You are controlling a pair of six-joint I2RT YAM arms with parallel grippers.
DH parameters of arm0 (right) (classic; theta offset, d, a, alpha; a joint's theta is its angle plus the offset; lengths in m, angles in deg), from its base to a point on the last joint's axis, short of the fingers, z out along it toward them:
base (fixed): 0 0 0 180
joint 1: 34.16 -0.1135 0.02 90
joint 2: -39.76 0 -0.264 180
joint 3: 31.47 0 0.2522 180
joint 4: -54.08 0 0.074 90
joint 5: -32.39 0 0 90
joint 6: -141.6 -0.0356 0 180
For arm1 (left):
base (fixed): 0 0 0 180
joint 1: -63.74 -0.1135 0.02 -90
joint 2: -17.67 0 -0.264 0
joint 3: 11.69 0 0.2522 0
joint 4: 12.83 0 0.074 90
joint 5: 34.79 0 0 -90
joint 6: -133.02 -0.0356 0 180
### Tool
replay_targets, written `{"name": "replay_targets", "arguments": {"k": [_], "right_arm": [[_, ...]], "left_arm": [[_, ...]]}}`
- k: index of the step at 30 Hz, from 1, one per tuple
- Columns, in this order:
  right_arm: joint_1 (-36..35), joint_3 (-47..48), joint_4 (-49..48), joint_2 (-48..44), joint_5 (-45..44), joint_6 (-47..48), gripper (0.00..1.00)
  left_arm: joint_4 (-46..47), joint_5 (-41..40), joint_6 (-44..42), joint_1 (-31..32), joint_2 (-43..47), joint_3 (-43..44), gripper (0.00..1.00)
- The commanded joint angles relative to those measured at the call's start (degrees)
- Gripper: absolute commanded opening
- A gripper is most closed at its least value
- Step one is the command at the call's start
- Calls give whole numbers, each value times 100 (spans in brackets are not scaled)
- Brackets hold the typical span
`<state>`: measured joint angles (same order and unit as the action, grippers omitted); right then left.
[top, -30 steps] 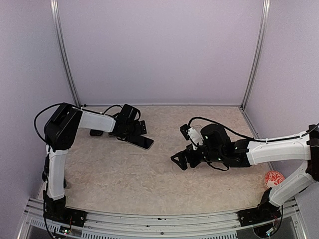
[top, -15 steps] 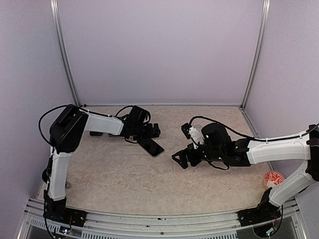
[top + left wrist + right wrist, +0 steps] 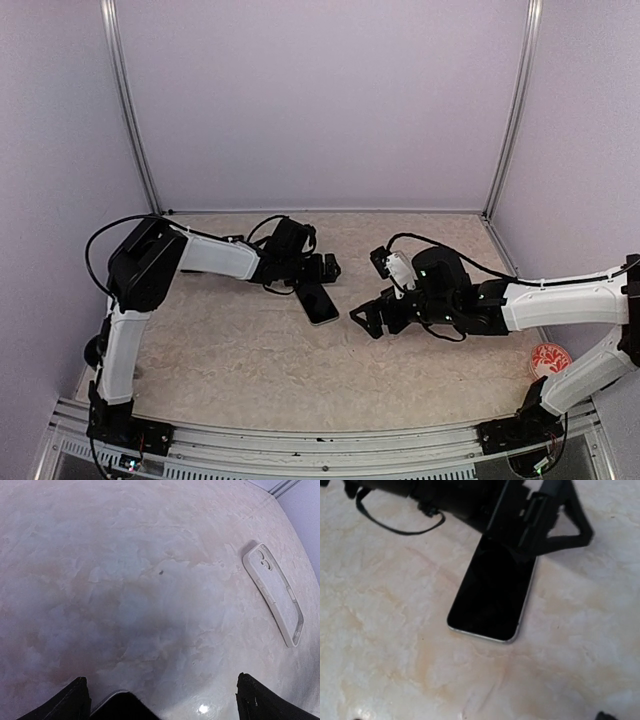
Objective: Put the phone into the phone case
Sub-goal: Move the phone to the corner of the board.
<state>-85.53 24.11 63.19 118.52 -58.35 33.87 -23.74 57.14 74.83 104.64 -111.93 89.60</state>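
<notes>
The bench [image 3: 230,350] gives you its widest open run on the near side of the phone [image 3: 492,592], and the walls stand well beyond it. Your left fingers [image 3: 75,702] straddle one end of the phone at full spread; whether they pinch it, I cannot tell. Your right fingers [image 3: 357,319] are wide and empty, just beside the phone. Keep the phone flat and square it to the phone case [image 3: 275,597], which lies well apart from it.

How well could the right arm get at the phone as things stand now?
Probably yes. The phone lies flat, close before the open right gripper, with nothing between them. The left gripper covers only the phone's far end, so the near end looks free.
</notes>
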Motion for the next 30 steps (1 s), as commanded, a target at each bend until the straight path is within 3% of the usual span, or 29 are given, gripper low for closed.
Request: {"name": "replay_targets", "arguments": {"k": [1, 7, 17, 30], "right_arm": [[77, -121, -94, -194, 52, -43, 100], [119, -117, -156, -113, 60, -46, 100], [320, 81, -268, 147, 852, -99, 100], [432, 94, 24, -308, 579, -67, 100]], "left_arm": [[-114, -584, 201, -75, 603, -491, 99], [-267, -869, 473, -46, 1415, -1167, 99], [-330, -617, 835, 169, 1550, -2023, 99], [-413, -377, 826, 408, 1083, -1322, 99]]}}
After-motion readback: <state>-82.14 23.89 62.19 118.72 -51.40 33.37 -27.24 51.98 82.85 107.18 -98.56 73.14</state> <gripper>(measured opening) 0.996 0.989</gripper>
